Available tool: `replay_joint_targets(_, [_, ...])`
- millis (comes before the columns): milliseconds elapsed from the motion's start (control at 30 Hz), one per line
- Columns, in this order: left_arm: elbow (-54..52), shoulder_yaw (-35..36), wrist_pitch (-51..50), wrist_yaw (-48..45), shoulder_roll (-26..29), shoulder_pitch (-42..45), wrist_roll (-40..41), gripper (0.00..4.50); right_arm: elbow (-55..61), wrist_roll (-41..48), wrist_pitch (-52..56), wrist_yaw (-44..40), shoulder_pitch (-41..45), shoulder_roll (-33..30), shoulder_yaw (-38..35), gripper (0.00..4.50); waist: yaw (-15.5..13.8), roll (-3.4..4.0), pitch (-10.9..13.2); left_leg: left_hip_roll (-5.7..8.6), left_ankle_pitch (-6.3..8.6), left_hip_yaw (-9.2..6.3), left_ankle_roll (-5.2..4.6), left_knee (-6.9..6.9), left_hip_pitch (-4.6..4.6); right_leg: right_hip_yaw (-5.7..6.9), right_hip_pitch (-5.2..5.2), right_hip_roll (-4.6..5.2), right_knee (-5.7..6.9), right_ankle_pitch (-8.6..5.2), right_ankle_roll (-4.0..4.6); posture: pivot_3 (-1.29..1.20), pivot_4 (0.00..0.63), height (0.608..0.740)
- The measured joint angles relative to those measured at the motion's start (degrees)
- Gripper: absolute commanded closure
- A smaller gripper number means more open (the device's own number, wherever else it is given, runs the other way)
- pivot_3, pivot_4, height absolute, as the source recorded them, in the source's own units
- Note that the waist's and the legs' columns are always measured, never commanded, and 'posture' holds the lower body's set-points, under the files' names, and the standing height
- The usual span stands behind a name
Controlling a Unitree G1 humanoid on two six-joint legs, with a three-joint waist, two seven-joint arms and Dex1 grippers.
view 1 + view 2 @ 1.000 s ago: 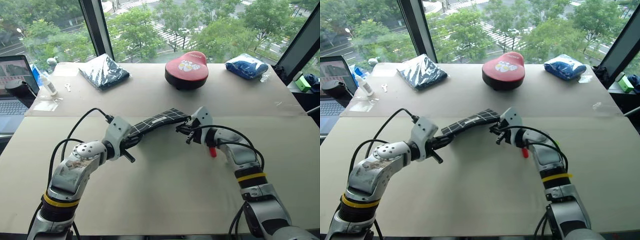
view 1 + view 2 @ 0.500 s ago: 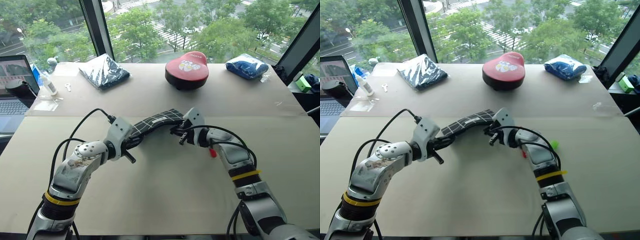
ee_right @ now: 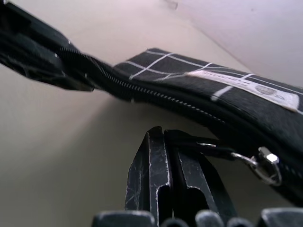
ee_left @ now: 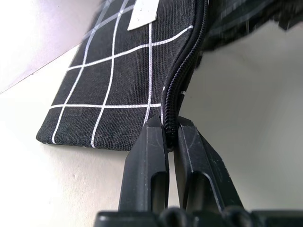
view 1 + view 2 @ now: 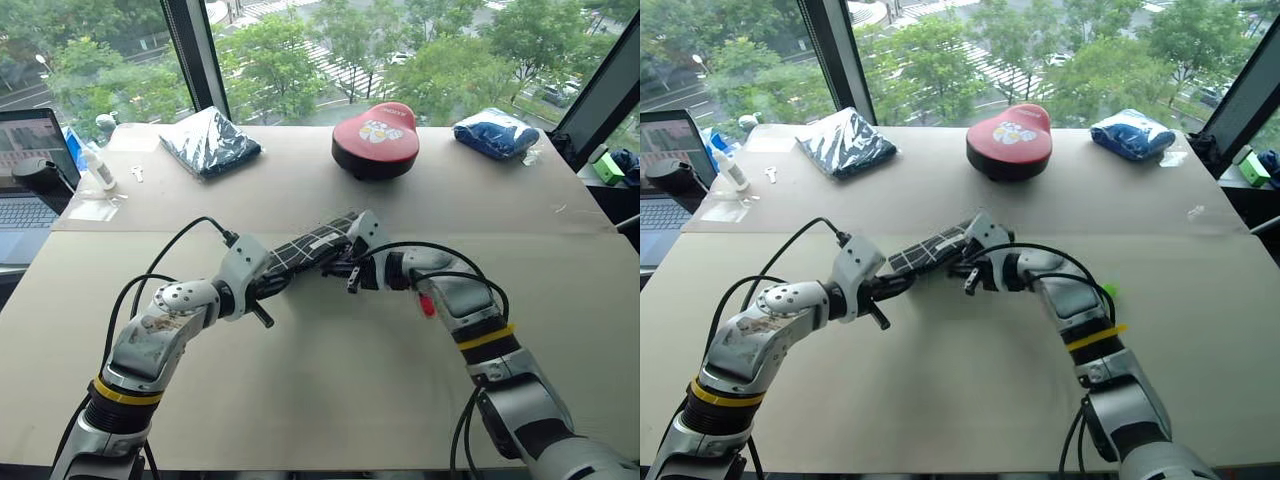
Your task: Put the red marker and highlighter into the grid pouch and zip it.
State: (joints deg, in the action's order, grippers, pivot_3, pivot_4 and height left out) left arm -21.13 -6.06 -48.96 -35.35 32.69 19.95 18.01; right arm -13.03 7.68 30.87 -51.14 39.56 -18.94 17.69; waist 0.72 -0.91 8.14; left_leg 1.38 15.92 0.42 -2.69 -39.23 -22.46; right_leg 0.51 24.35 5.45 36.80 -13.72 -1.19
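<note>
The grid pouch [image 5: 312, 243] hangs a little above the table between my two grippers, black with white lines and a white label. My left gripper [image 4: 171, 137] is shut on the zipper edge at the pouch's [image 4: 118, 80] left end. Near the middle of the pouch, my right gripper [image 3: 165, 137] is shut on the black zipper pull [image 3: 208, 144], whose metal ring [image 3: 258, 163] shows beside it. The red marker [image 5: 427, 304] lies on the table, mostly hidden behind my right forearm. A bit of the green highlighter [image 5: 1108, 291] shows past the same arm.
A red dome-shaped case [image 5: 375, 140] stands at the back middle of the table [image 5: 320, 390]. A dark plastic-wrapped bundle [image 5: 208, 140] lies back left and a blue one [image 5: 495, 132] back right. A laptop [image 5: 25, 170] and a small bottle [image 5: 97, 168] are at the far left.
My right gripper has moved left along the pouch with the zipper pull in it, closer to my left gripper. The left gripper has kept still on the pouch's end.
</note>
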Motion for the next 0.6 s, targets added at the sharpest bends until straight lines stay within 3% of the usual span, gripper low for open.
replay_joint_targets(333, [0.84, -0.18, 0.15, -0.18, -0.18, 0.42, 0.00, 4.50, -1.78, -1.84, -0.81, -1.45, 4.11, 2.63, 0.46, 4.48, 0.06, 0.00, 0.00, 0.00, -0.03, -0.02, 0.05, 0.00, 0.01, 0.03, 0.01, -0.05, 0.07, 0.00, 0.00, 0.00, 0.150, 0.740])
replay_joint_targets(600, [1.63, -1.07, 0.32, -0.24, -0.75, 0.47, -0.03, 4.50, -1.30, -2.69, -0.63, -4.88, 4.38, 0.94, 2.57, 4.48, -0.05, 0.00, 0.00, 0.02, -0.03, -0.02, 0.05, -0.01, 0.01, 0.04, 0.00, -0.03, 0.07, 0.00, 0.00, 0.00, 0.150, 0.740])
